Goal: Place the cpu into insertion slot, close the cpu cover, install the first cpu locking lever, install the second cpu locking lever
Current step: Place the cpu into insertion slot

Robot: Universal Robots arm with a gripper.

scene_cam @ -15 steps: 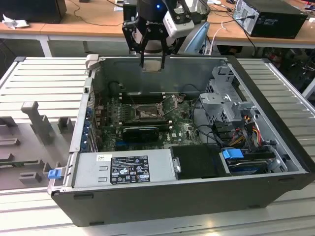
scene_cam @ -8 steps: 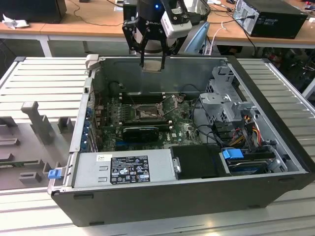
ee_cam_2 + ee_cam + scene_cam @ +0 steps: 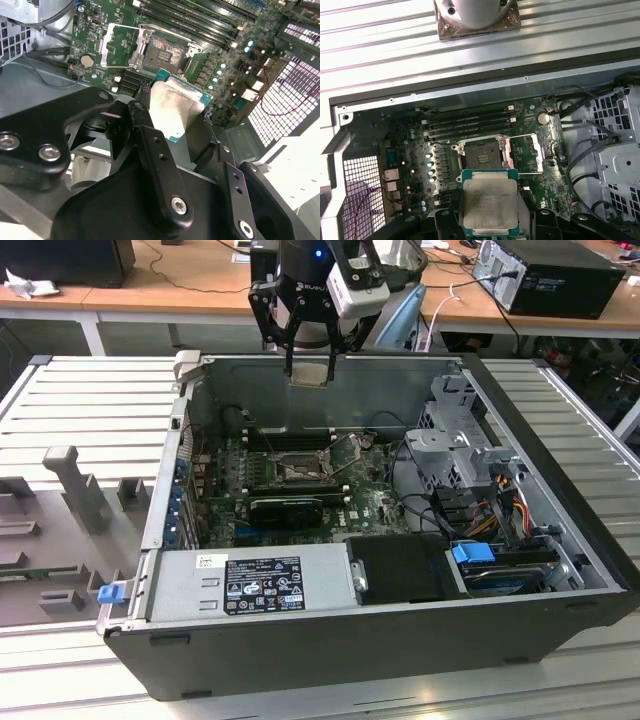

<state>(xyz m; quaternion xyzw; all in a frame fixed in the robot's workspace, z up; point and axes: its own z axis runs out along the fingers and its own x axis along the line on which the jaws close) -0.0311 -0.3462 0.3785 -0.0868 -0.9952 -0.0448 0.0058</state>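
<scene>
Silver cpu (image 3: 490,202) sits clamped between the gripper (image 3: 311,366) jaws, insertion slot (image 3: 300,470) at 6 o'clock in the exterior view, so I'd keep it level.

Open PC case (image 3: 400,640) sits on ribbed bench (image 3: 90,400).

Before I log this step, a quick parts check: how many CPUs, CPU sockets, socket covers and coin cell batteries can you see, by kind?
cpu: 1, held in the pincer
insertion slot: 1, empty
cpu cover: 1, swung open
coin cell battery: 1
Total: 4
</scene>
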